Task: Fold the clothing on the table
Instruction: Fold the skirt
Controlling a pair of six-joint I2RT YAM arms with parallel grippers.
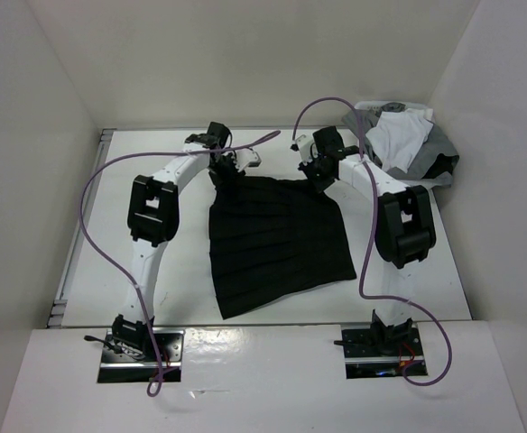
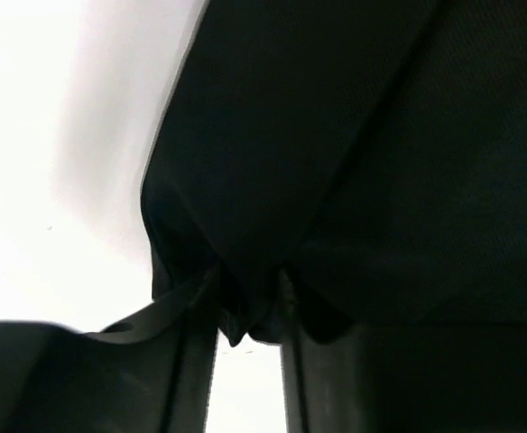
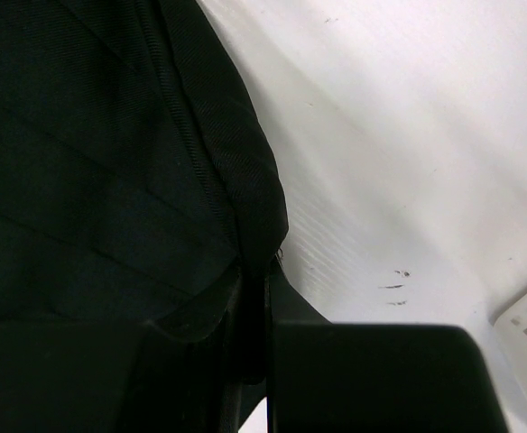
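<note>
Two arm bases sit at the near edge of the table, the left base and the right base, each trailing a purple cable that loops up along its arm. Just beyond them the clothing lies spread flat on the white surface, roughly midway between the arms. It is a black skirt-like piece with parallel pleats, its wider hem towards the bases and its narrower band at the far side. The hem runs at a slant, with the left corner closer to the bases than the right.

Both arms reach over the table to that far band. The left gripper is at the far left corner of the garment. In the left wrist view its dark fingers stand narrow, with a puckered fold of black fabric caught between them and bright table showing beside it. The right gripper is at the far right corner. In the right wrist view its fingers are pressed nearly together on the thin seamed edge of the fabric, which rises from the pinch and drapes to the left.

Farther back, at the far right corner of the table, a white basket holds a heap of grey and white garments, well apart from the black piece.
</note>
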